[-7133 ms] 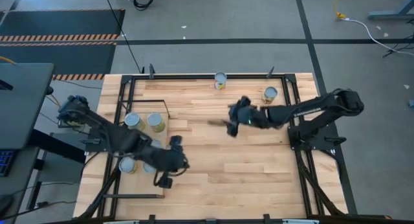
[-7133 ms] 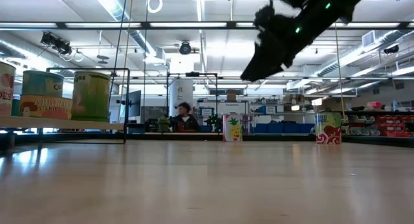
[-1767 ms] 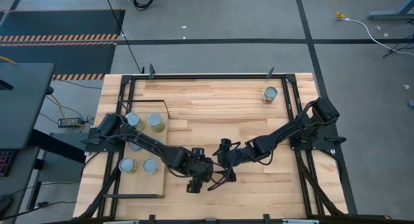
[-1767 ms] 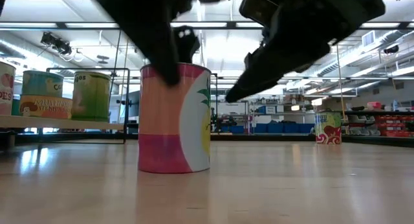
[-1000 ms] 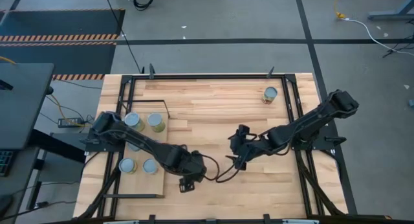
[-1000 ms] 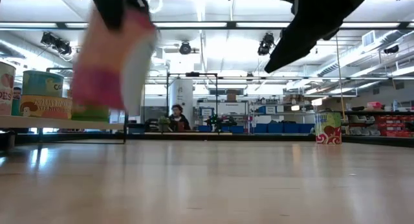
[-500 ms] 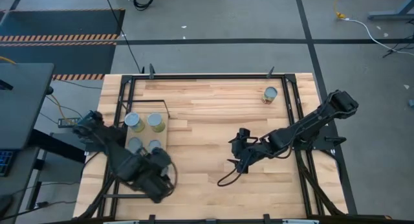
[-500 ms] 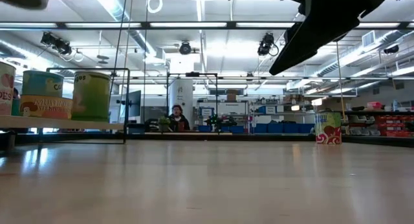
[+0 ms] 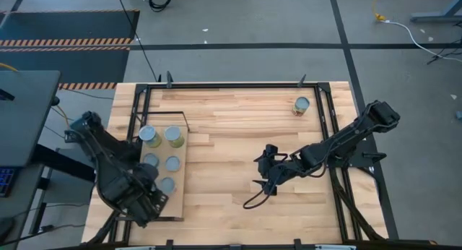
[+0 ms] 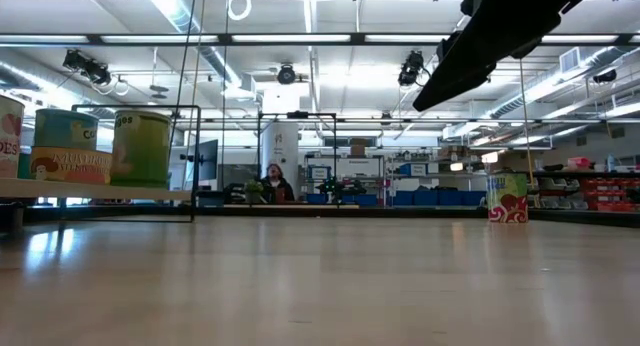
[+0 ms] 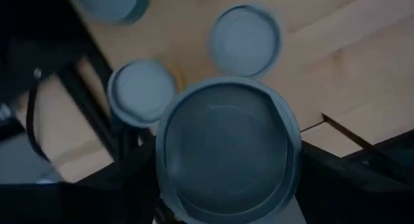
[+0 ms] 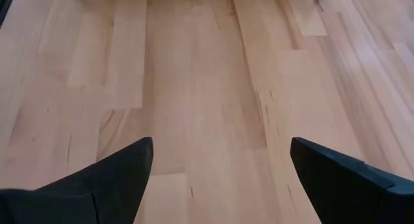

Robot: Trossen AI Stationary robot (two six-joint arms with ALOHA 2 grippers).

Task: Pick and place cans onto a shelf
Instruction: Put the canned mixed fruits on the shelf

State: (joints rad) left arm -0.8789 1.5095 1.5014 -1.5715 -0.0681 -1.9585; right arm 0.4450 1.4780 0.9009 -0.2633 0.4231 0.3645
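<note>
High view: the left pincer (image 9: 144,199) hangs over the near end of the shelf (image 9: 178,191), having swung there from the middle of the counter (image 9: 231,134), where a second ago it was lifting the pink pineapple can (image 11: 223,153). The left wrist view shows that can clamped between its fingers, grey top filling the view, with other cans' tops on the shelf just beyond it. So the carry is over and, by my reading, only the lowering and letting go remain for this can.

On the shelf itself, two cans with yellow-green sides (image 9: 162,136) stand at the far end and two pale grey-blue tops (image 9: 172,163) sit nearer the middle, just beside the left arm; another top near the pincer is partly hidden.

The right pincer (image 9: 261,179) waits above bare counter, well away from the shelf, jaws spread wide and empty, as its wrist view confirms. One last can (image 9: 301,105) stands alone at the far corner of the counter, opposite the shelf, likely the next to fetch.
</note>
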